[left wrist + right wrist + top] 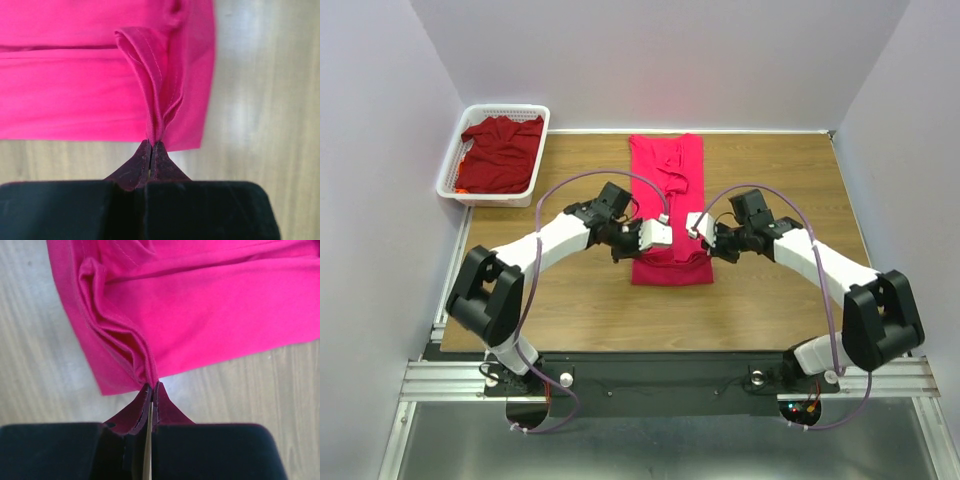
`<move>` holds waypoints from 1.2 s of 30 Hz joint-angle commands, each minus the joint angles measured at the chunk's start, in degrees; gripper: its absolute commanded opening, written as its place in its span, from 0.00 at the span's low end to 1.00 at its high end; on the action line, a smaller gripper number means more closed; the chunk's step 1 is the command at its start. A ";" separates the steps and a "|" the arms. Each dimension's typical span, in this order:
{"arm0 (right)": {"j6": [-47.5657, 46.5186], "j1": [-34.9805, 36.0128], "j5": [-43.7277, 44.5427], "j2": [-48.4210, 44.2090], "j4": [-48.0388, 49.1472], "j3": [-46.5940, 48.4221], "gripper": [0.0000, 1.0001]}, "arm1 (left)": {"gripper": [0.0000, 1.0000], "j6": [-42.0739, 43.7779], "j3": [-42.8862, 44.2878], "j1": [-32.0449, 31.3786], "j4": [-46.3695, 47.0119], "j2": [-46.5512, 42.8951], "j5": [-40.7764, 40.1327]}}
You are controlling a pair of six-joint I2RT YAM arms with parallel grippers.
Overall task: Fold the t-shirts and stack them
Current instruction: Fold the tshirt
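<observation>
Dark padded fingertips of the left gripper (151, 145) are pressed together on a raised pleat of hem at the near left corner of the bright pink short-sleeved cotton t-shirt (665, 165). Well off to that gripper's left and ahead of it, a darker maroon t-shirt (500, 150) is seen crumpled inside a white plastic mesh basket (448, 172), not yet folded. Between the two grippers the pink shirt is laid flat on the brown wooden table (570, 300) as a narrow strip, its sides already turned in, stretching ahead from the fingertips. On the other side, the right gripper (151, 387) is clamped on a bunch of folds at the near right corner, with several layers caught between its pads.

The step in hand is judged to be the crosswise fold, near hem carried over toward the far end. It is done well if both corners are lifted together and kept level, with the hem held lightly taut between them so no sag is formed. The near edge should be laid square on the far edge before the pinch is let go. Since more layers are bunched on the right, a check for an uneven corner is advised.
</observation>
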 commanded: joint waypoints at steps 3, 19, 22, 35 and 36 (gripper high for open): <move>-5.14 -4.14 -5.16 6.61 0.42 7.60 0.01 | 0.00 3.69 12.18 3.93 -1.47 7.81 0.35; -5.76 -10.39 -8.68 27.71 0.33 29.41 0.01 | 0.00 10.99 38.73 11.14 -10.35 27.06 0.88; -5.58 -10.91 -8.77 31.05 0.33 33.36 0.01 | 0.00 11.96 43.91 12.02 -11.58 30.31 0.79; 0.74 -12.23 -4.38 42.57 0.60 47.34 0.24 | 0.48 8.10 52.37 14.13 -6.14 38.06 -3.77; 1.27 -12.41 -3.59 42.49 0.51 47.52 0.25 | 0.54 7.22 52.63 14.30 -5.44 38.06 -4.56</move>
